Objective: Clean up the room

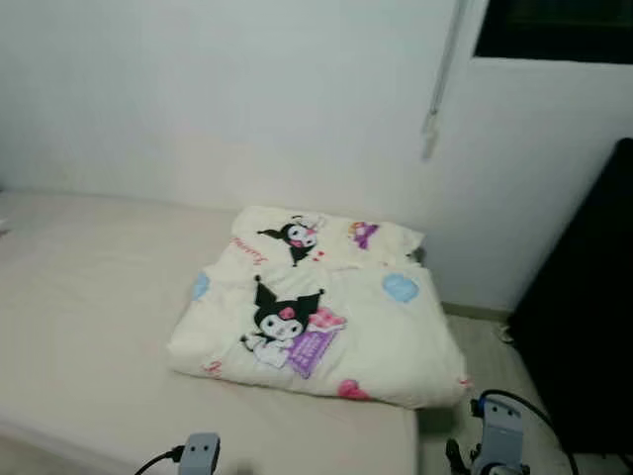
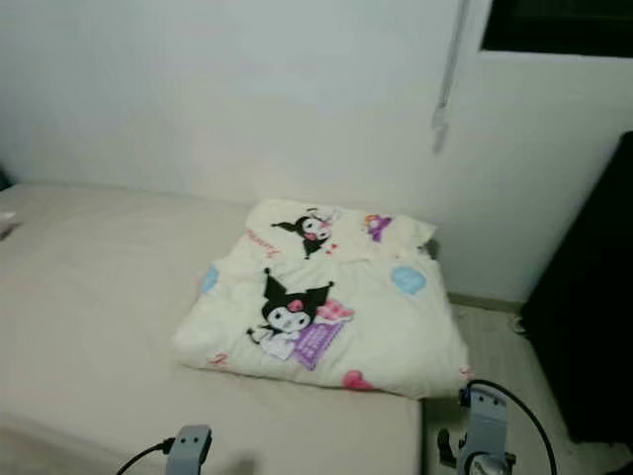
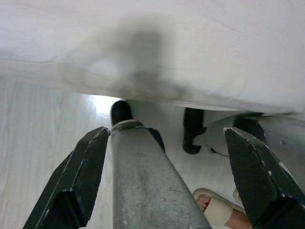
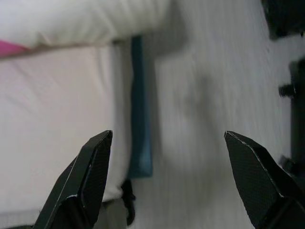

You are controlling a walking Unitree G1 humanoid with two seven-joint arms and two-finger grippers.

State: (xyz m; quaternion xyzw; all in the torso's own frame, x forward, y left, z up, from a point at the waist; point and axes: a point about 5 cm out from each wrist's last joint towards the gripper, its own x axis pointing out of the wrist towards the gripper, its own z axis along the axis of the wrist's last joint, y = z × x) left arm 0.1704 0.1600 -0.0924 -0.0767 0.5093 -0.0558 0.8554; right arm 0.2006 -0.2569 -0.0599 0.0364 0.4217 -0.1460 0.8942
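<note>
A folded cream quilt printed with black-eared cartoon characters (image 1: 321,312) lies flat on the beige bed's (image 1: 89,307) far right corner.

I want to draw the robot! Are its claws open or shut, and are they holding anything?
Left claw: open, holding nothing.
Right claw: open, holding nothing.

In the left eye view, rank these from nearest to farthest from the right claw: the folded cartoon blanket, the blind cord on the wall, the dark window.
1. Folded cartoon blanket: on the bed, just ahead and left of the right claw, whose fingers are open.
2. Blind cord: hanging on the wall behind the blanket.
3. Dark window: highest up, at the top right.
</note>
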